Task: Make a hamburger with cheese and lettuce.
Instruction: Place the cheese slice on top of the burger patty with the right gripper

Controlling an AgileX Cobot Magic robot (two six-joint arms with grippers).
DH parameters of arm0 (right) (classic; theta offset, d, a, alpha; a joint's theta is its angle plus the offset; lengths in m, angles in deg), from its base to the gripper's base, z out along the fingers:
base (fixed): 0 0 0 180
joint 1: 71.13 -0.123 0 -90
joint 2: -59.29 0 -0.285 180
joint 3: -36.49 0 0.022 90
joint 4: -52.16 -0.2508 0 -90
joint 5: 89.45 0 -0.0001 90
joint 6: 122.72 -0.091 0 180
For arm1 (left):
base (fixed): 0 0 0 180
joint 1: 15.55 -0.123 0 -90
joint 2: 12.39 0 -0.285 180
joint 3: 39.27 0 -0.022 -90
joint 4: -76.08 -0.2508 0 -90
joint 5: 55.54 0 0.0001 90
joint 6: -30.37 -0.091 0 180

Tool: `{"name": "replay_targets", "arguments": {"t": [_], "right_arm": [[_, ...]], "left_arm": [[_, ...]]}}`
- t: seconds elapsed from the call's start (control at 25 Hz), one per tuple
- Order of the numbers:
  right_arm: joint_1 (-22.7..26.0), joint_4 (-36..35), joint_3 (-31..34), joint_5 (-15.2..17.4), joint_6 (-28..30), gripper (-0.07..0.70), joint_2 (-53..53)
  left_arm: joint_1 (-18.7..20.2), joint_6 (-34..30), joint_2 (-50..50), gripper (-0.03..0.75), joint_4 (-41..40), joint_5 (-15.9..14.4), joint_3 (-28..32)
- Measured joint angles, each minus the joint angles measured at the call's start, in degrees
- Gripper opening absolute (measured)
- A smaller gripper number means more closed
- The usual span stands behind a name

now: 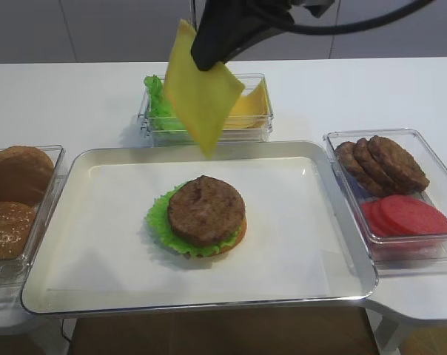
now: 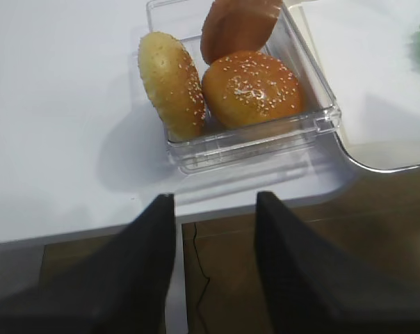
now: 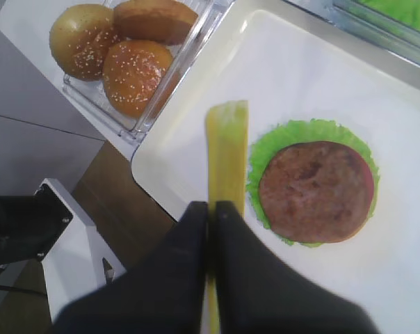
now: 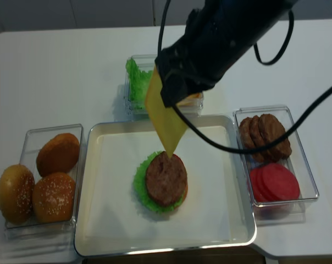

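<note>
Cheese slice hangs in the air from the right gripper, jaws pinched tight on its top edge; it dangles corner-down above the tray, close to the hamburger. In the right wrist view the slice shows edge-on as a thin yellow strip, just left of the hamburger, not touching it.

Hamburger sits approx mid-tray: orange-brown bun base at bottom, lettuce leaf frilling out all round, dark-brown patty on top. No cheese on it yet.

Left gripper is off the tray's left, above the table edge near the bun box; fingers apart, nothing btw them.

Other stuff:
- bun box left of tray w/ 3 buns, 2 of them sesame
- rear bin behind tray holds green leaves on its left, more yellow slices on its right
- right-hand box has overlapping loose patties at back, red tomato slices at front
- tray is lined w/ white paper, rests on white table

Right arm is black w/ cables, reaches in from upper right in both high views.
</note>
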Motion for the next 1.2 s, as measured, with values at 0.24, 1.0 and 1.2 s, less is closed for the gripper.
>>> {"name": "replay_targets", "arguments": {"t": [0.24, 1.0, 1.2], "right_arm": [[-0.51, 0.23, 3.69, -0.11, 0.44, 0.041, -1.15], [-0.51, -3.74, 5.12, -0.92, 6.46, 0.041, -8.11], [-0.51, -5.47, 5.14, -1.11, 7.88, 0.041, -10.90]], "left_arm": [[0.00, 0.00, 0.00, 0.288, 0.00, 0.00, 0.00], [0.00, 0.00, 0.00, 0.288, 0.00, 0.00, 0.00], [0.00, 0.00, 0.00, 0.288, 0.00, 0.00, 0.00]]}}
